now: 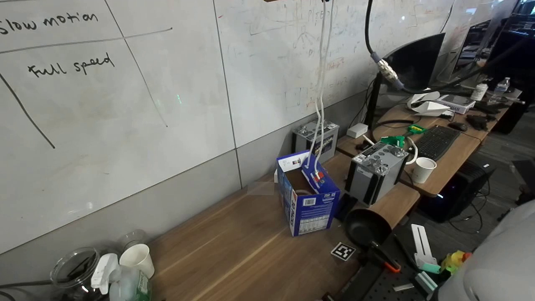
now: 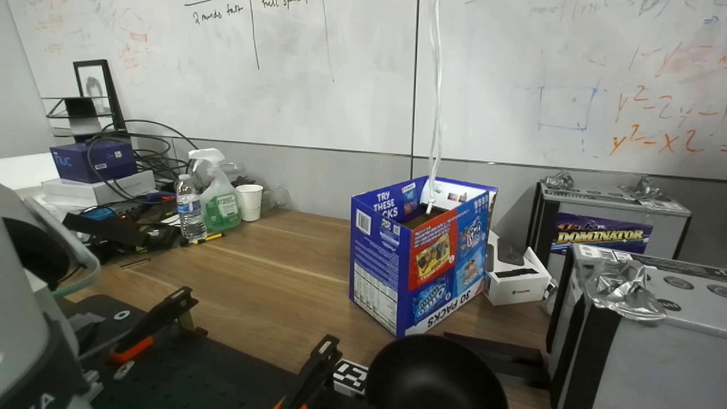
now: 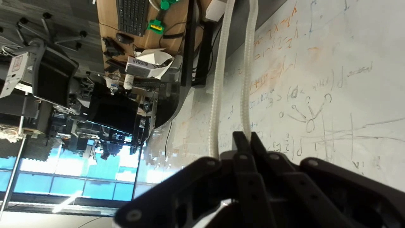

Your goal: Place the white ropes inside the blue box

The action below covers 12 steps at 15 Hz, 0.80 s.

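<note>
- Pinching one strand of the white ropes [image 3: 246,79] between its tips, the claw [image 3: 247,136] shows in the wrist view with its two black fingers [image 3: 241,145] nearly meeting.
- A second strand runs beside the pinched one and passes out of sight against the claw's body, so how it is held I cannot tell.
- In both exterior views the white ropes hang nearly straight in front of the whiteboard [image 1: 167,96], their lower ends within the open mouth of the blue box [image 1: 315,209]; whether they touch its walls I cannot tell.
- The blue box, lettered "30 PACKS", stands upright on the wood-grain tabletop [image 1: 217,242], with printed flaps tucked inside its mouth.
- Near it are a black pan [image 2: 437,375] and a black-and-white fiducial marker [image 1: 343,251].
- Just beside the box, in an exterior view, sits a small white carton [image 2: 518,291]; past that stand a gray case lettered DOMINATOR [image 2: 619,218] and a second gray case [image 2: 642,346], both topped with crumpled foil.
- Well apart from the box, in an exterior view, a green-tinted spray bottle [image 2: 221,207] stands between a water bottle [image 2: 191,213] and a white paper cup [image 2: 250,203].
- In the wrist view, a computer keyboard [image 3: 131,15] lies near a mouse [image 3: 124,38].
</note>
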Available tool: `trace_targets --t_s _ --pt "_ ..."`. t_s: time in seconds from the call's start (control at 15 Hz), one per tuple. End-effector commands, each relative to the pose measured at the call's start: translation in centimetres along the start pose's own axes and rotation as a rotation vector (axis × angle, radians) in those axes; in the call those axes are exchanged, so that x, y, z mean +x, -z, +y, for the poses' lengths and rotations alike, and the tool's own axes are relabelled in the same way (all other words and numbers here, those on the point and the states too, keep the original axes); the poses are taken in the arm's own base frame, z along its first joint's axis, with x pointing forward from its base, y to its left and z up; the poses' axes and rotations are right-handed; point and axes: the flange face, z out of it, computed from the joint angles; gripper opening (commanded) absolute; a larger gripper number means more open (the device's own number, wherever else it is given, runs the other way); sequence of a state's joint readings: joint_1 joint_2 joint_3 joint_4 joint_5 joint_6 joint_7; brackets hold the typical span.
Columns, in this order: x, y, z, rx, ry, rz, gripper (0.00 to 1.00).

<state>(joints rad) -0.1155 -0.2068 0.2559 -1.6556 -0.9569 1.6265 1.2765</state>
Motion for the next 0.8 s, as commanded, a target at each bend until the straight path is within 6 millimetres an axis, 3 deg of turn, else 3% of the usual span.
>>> trace_targets --t_s 0.0,0.73 --pt "1.1 -0.5 -0.8 -0.002 -0.002 -0.011 0.01" --pt "-2.2 -4.7 -2.3 0.037 0.084 -0.164 0.01"
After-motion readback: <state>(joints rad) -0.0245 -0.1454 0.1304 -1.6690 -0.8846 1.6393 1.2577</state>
